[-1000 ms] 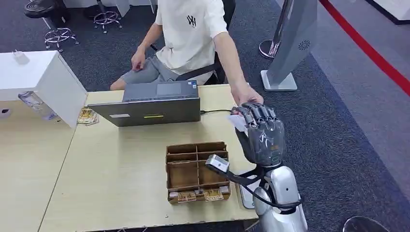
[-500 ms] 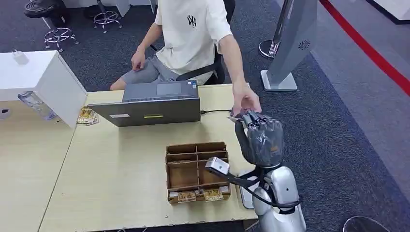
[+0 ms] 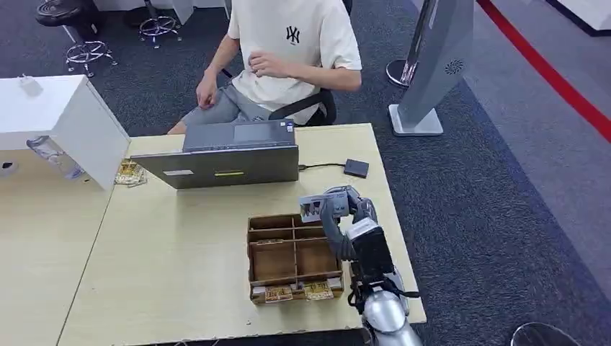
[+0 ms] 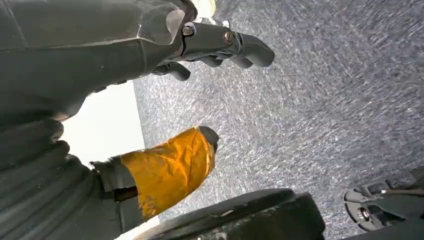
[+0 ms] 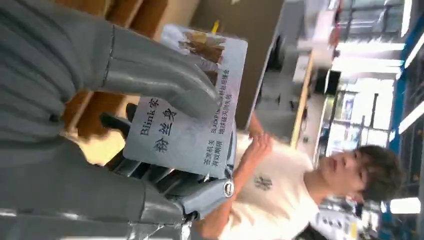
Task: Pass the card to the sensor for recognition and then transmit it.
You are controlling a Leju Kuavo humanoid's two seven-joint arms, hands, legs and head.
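Observation:
My right hand (image 3: 344, 218) pinches a pale printed card (image 3: 315, 207) between its thumb and fingers, just above the far right corner of the brown cardboard organizer (image 3: 252, 245). In the right wrist view the card (image 5: 195, 120) shows printed text and a picture, with the thumb (image 5: 150, 70) pressed on its face. The small black square sensor (image 3: 356, 168) lies on the table beyond the hand, wired to the laptop (image 3: 227, 155). My left hand (image 4: 125, 50) hangs over dark carpet with its fingers apart and holds nothing.
A person (image 3: 288, 50) sits behind the wooden table (image 3: 166, 245), one hand drawn up to the chest. A white box (image 3: 65, 115) stands at the far left, with small packets (image 3: 130, 173) beside it. A grey kiosk stand (image 3: 432, 65) is off the table's far right.
My right hand has dropped from its raised spot near the sensor and moved left to the organizer, a card in its grip. The person's outstretched arm has pulled back to the chest.

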